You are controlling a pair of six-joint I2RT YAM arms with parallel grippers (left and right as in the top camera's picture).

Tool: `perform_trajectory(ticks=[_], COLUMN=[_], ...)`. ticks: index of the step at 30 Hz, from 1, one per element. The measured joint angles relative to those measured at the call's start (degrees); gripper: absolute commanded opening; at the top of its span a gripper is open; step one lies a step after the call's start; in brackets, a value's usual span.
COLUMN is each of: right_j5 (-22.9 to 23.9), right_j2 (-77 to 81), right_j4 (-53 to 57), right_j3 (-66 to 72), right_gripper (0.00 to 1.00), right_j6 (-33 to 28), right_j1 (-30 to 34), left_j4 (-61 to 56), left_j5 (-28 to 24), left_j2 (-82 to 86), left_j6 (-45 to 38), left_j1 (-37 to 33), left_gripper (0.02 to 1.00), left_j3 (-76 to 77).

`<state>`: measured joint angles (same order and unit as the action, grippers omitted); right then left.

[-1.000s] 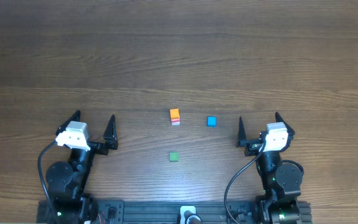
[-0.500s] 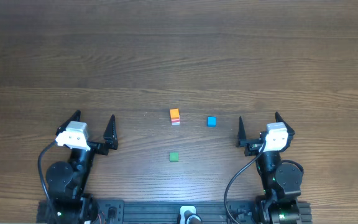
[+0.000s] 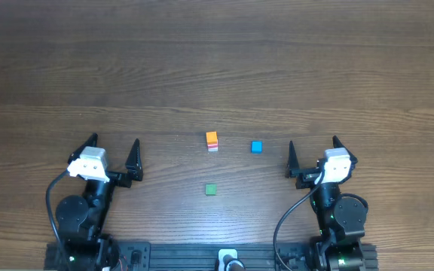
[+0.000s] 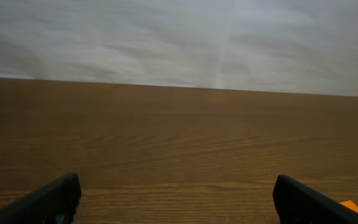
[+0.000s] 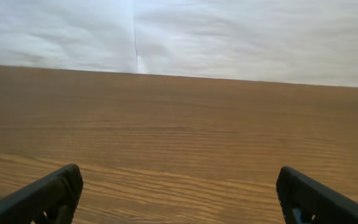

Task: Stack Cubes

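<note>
Left gripper (image 3: pixel 114 141) sits lower left in the top view. Its two black tapered fingers (image 4: pixel 50 200) are spread wide, holding nothing and touching nothing. Right gripper (image 3: pixel 313 141) sits lower right, and its black fingers (image 5: pixel 321 198) are spread just as wide, also with nothing between them. Both have white housings on black arms, with cables looping down to the bases at the bottom edge.

The small orange cube (image 3: pixel 212 137) is just left of centre in the top view. It rests on top of another small block (image 3: pixel 212 148) that shows as a thin pale, reddish strip under it (exact colour hard to tell from above). The small blue cube (image 3: pixel 256 147) lies on the table just right of that stack, not touching it. It is nearer the right gripper but clearly apart from it. The small green cube (image 3: pixel 211 190) lies alone below the stack, lower centre, between the two arms and well apart from both grippers. All cubes look matte, with sharp edges and flat faces.

The brown wooden table (image 3: pixel 217 68) has horizontal grain running across the frame. In the left wrist view an orange corner pokes in at the lower right, past the finger. In the right wrist view an orange-red bit shows at the lower left edge. A wrinkled white backdrop (image 4: pixel 166 37) stands behind the table's far edge in both wrist views.
</note>
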<state>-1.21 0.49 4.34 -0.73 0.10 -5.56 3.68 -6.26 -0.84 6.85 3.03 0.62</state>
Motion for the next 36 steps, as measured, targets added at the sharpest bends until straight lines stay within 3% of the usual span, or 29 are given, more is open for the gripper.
perform_trajectory(ticks=[7, 14, 23, 28, 36], right_j5=[-0.35, -1.66, -7.10, -8.66, -8.37], right_j2=[2.40, 21.44, 41.35, 48.46, 62.60], right_j4=[6.82, 26.01, 38.73, 42.49, 47.10], right_j3=[-3.65, -24.79, -40.65, -45.92, -55.06], right_gripper=[0.993, 0.991, 0.993, 0.991, 0.993], right_j6=[4.22, 7.21, 13.75, 15.85, 22.60], right_j1=[0.00, 0.00, -0.50, -5.57, -20.26], left_j4=[0.00, 0.00, 0.00, 0.00, 0.02], left_j5=[0.00, 0.02, 0.00, 0.00, 0.00], left_j2=[0.00, 0.00, 0.00, 0.00, 0.00], left_j6=[0.00, 0.00, 0.00, 0.00, 0.00], left_j1=[0.00, 0.00, 0.00, 0.00, 0.00], left_gripper=[0.998, 0.998, 0.996, 1.000, 1.000], left_j3=[0.00, 0.00, 0.00, 0.00, 0.00])
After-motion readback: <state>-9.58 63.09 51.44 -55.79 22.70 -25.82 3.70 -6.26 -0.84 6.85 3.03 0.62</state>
